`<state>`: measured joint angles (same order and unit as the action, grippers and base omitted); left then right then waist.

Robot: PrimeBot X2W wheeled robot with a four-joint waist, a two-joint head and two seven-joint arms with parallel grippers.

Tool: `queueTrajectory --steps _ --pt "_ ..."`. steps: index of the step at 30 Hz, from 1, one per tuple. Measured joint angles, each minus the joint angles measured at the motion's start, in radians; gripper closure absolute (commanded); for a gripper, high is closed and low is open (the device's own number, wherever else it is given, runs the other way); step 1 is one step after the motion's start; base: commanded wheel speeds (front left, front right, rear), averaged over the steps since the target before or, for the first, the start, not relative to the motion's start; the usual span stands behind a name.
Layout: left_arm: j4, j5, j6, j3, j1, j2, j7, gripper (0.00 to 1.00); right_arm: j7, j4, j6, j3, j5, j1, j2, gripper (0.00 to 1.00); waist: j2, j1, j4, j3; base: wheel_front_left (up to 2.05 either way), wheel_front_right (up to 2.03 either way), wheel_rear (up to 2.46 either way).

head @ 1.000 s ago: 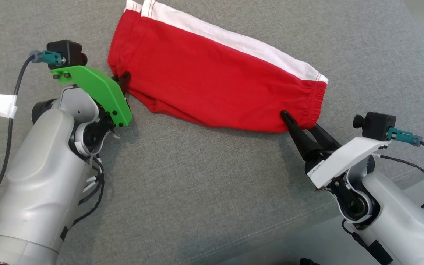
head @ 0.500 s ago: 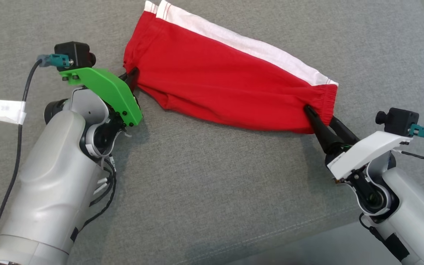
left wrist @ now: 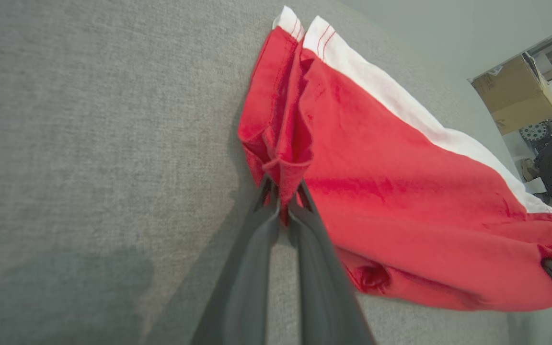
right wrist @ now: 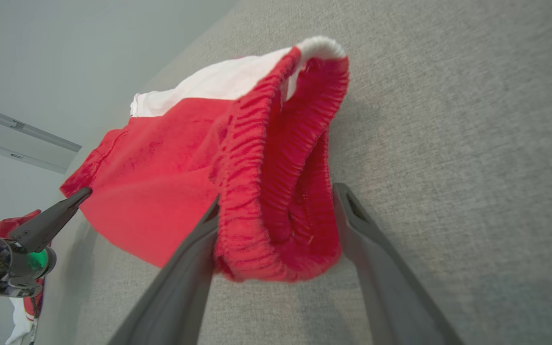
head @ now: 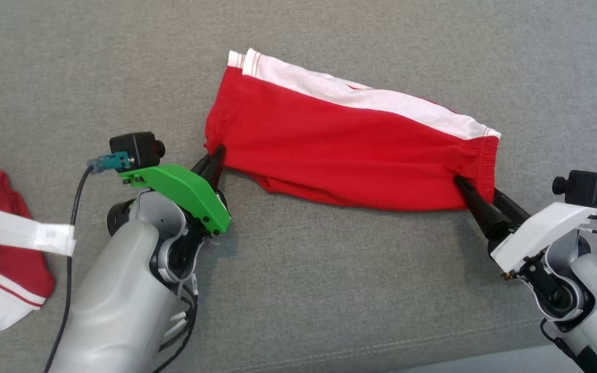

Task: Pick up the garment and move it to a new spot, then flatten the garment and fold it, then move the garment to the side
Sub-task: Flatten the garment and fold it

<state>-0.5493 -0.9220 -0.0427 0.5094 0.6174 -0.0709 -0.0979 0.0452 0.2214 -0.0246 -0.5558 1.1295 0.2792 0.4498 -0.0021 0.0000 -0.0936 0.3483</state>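
My L gripper (head: 217,158) is clenched on garment (head: 350,150) hem (left wrist: 285,165) at fingertips. My R gripper (head: 477,187) is spread wide, waistband (right wrist: 266,158) between fingers. Garment lies on cushion (head: 329,290) between both grippers.

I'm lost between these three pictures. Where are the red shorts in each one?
Head view: the shorts lie across the upper middle, slanting down to the right.
Left wrist view: the shorts spread over the right half.
Right wrist view: the shorts sit in the middle, waistband nearest.
Shared landmark: the white stripe along their far edge.
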Motion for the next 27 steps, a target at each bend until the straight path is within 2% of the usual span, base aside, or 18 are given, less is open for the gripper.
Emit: queueTrajectory --steps 5,11,20,27 --pt "0.029 -0.004 0.008 0.003 -0.072 0.019 0.059 1.0 -0.033 -0.011 0.0 -0.001 0.022 -0.031 0.032 0.0 0.0 0.0 0.043 -0.032 0.0 0.0 0.0" --pt "0.082 -0.062 0.008 0.004 -0.182 0.029 0.119 1.0 -0.065 -0.037 0.002 0.014 0.059 -0.065 0.065 0.0 0.0 0.0 0.09 -0.08 0.0 0.0 0.0" --pt "0.146 -0.078 0.005 0.062 -0.259 0.031 0.145 1.0 -0.117 -0.073 0.045 0.037 0.072 -0.081 0.13 0.0 0.0 0.0 0.148 -0.108 0.0 0.0 0.0" --pt "0.175 -0.063 -0.003 0.079 -0.271 0.029 0.18 1.0 -0.162 -0.083 0.083 0.034 0.069 -0.061 0.144 0.0 0.0 0.0 0.15 -0.101 0.0 0.0 0.0"
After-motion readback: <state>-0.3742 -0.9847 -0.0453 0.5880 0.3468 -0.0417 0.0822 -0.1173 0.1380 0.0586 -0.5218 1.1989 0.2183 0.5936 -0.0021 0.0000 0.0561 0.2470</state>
